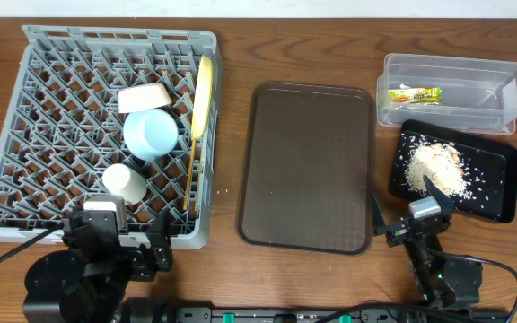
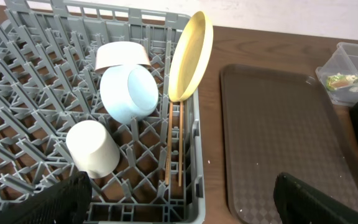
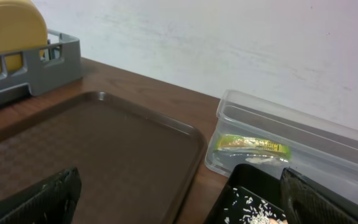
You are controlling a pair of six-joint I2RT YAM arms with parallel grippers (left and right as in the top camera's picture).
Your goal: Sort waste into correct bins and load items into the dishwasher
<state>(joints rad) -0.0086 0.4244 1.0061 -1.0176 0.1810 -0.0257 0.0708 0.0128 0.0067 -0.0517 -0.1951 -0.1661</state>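
Observation:
The grey dishwasher rack (image 1: 119, 34) holds the yellow plate (image 1: 203, 94) on edge, a light blue cup (image 1: 149, 133), a white bowl (image 1: 144, 97), a small white cup (image 1: 124, 182) and wooden chopsticks (image 1: 189, 170). The yellow-green wrapper (image 1: 415, 93) lies in the clear tub (image 1: 456, 67). White rice crumbs (image 1: 433, 170) are heaped in the black tray (image 1: 501, 193). My left gripper (image 1: 128, 247) hangs open at the rack's front edge (image 2: 194, 155), holding nothing. Near the black tray's front left corner, my right gripper (image 1: 408, 211) is open and empty.
A brown serving tray (image 1: 308, 166) lies bare between the rack and the two bins. Both arm bases sit along the table's front edge. A pale wall rises behind the tub (image 3: 291, 124) in the right wrist view.

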